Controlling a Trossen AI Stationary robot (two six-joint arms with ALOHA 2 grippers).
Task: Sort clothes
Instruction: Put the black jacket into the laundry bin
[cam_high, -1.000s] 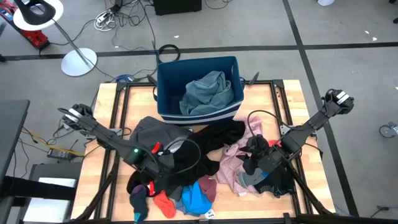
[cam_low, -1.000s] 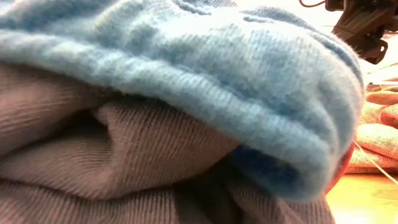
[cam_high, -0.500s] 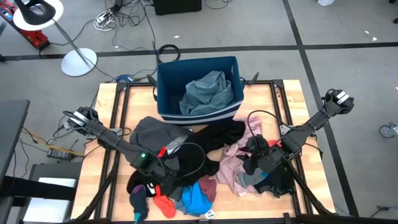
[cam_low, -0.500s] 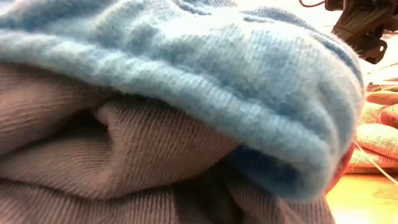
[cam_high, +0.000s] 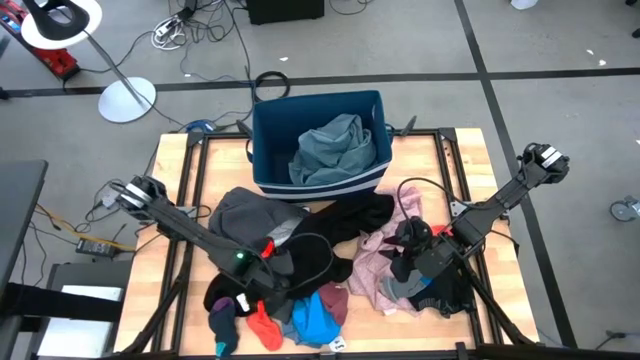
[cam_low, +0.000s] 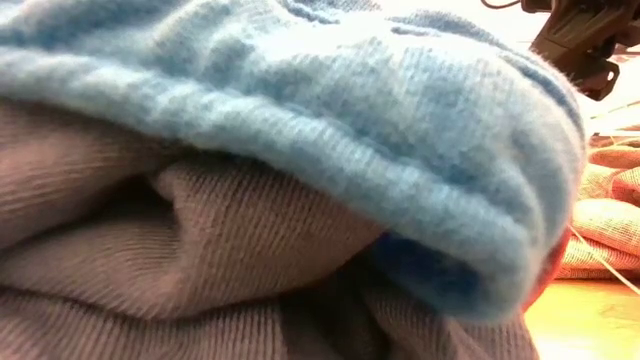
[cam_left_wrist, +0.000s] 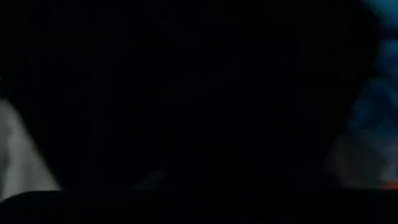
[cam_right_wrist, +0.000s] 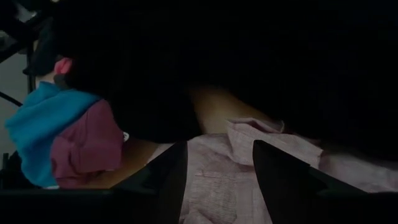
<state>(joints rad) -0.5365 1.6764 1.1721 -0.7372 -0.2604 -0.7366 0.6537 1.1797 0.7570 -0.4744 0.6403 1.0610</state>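
The clothes (cam_high: 300, 270) lie heaped across the middle and six-o'clock part of the surface (cam_high: 170, 180): a dark grey piece toward ten o'clock of the heap, a black one (cam_high: 350, 215) stretching toward the bin (cam_high: 265, 150), a pink one (cam_high: 365, 265) toward three, and small maroon (cam_right_wrist: 84, 146), blue (cam_high: 315, 315) and orange-red (cam_high: 265, 330) pieces at six. One grey-teal garment (cam_high: 335, 145) already sits in the bin at twelve. Over the last second the left arm slides toward five o'clock, and its pincer (cam_high: 262, 283) now sits deeper in the black fabric at the pile's left; I cannot tell whether it is clenched. That looks like a reach for the next piece, not yet a lift. The right pincer (cam_right_wrist: 214, 171) hangs released over the pink garment, unmoved.
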